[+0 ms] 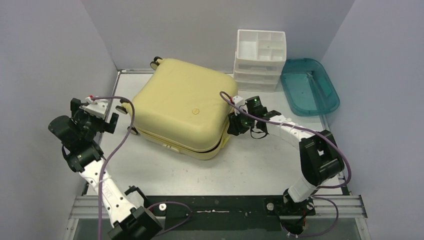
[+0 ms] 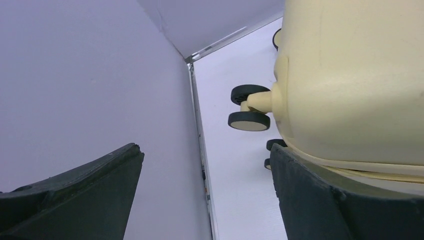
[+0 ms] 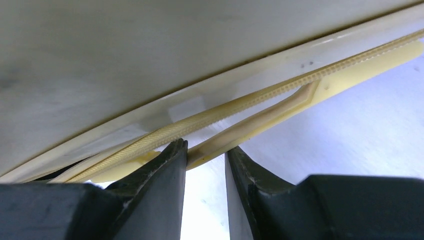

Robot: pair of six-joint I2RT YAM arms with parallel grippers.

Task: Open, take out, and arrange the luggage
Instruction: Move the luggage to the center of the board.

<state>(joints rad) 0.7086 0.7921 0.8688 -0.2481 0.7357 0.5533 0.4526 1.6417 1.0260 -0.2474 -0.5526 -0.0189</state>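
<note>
Now, the luggage [image 1: 180, 107] lies flat in the middle of the table [image 1: 200, 175], slightly open at its front right corner, its wheels [image 2: 249, 121] pointing to the left wall. Beside its far right corner stand a white drawer organizer [image 1: 260, 60] and a teal tray [image 1: 309, 87].

Over on the left, the left arm climbs from its base up and outward, folds at the elbow, and turns its wrist in toward the case. The left gripper [image 1: 105, 116] sits just beside the wheeled side with its jaws spread wide and nothing between them. In the wrist view one finger stands in front of the shell's lower corner.

On the right, the right arm rises from its base and sweeps its forearm low and leftward, so the right gripper [image 3: 206, 147] is against the case's right edge at the seam. Its jaws stand narrow. The case's pale carry handle runs along below the zipper teeth [image 3: 250, 102] and passes behind one of the fingertips. The handle is not pinched.
</note>
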